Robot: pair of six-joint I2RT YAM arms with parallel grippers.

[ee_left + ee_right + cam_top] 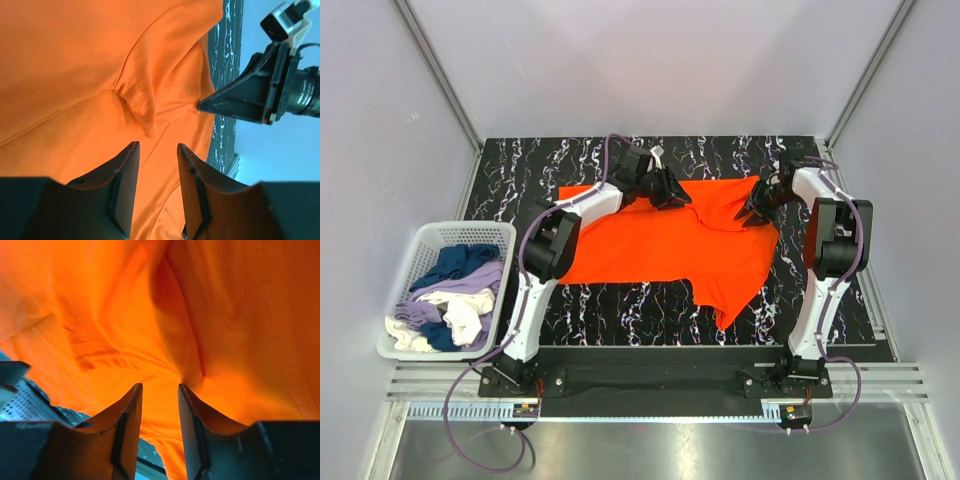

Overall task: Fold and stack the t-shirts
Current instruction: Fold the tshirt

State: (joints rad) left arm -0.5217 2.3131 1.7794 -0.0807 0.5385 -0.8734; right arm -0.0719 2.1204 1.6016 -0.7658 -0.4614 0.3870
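Off the surface's left edge a basket holds spare t-shirts, while the orange t-shirt lies spread mid-surface, with left hand and right hand parted, empty, at its far edge, likely poised to pinch a fold.

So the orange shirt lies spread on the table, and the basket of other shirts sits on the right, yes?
No: the basket sits on the left, as the top view shows. The orange shirt does lie spread on the table.
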